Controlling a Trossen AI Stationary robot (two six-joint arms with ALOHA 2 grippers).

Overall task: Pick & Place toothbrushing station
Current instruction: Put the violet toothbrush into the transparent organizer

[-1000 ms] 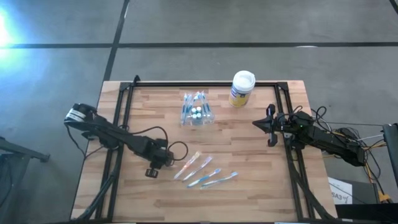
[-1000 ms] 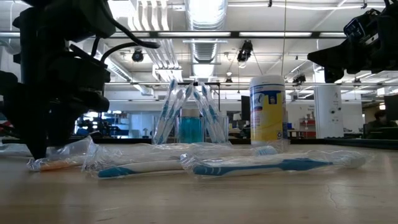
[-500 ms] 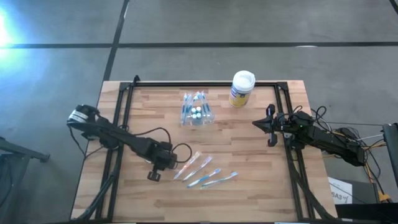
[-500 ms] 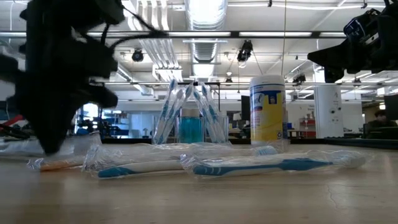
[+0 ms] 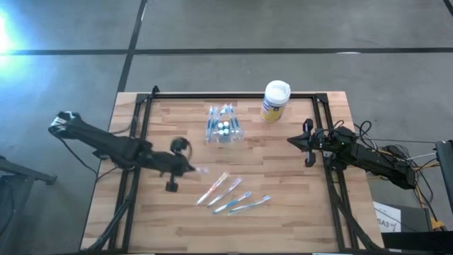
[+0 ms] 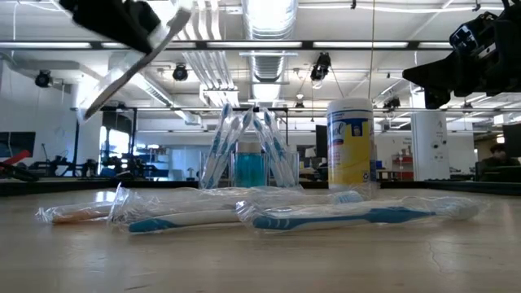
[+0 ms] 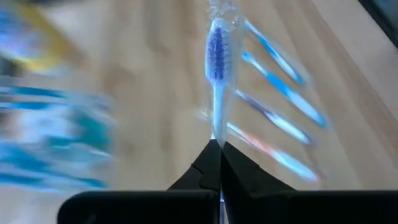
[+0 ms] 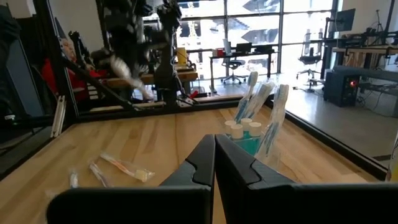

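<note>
Left gripper (image 5: pixel 190 168), clamped on a wrapped toothbrush (image 7: pixel 216 68), hangs at 7 o'clock from the holder (image 5: pixel 224 125) on the counter (image 5: pixel 283 212); the thin grip risks slipping mid-carry.

You've got a light wood-grain counter (image 5: pixel 283 191), black-framed. The clear toothbrushing station (image 5: pixel 224 125) shows blue brushes and white-capped teal tubes. To the right of it, the canister (image 5: pixel 274 100) is yellow and blue with a white lid. Your dark left end effector (image 7: pixel 216 149) pinches a blue-bristled white toothbrush (image 7: pixel 216 56), clear-wrapped.
</note>
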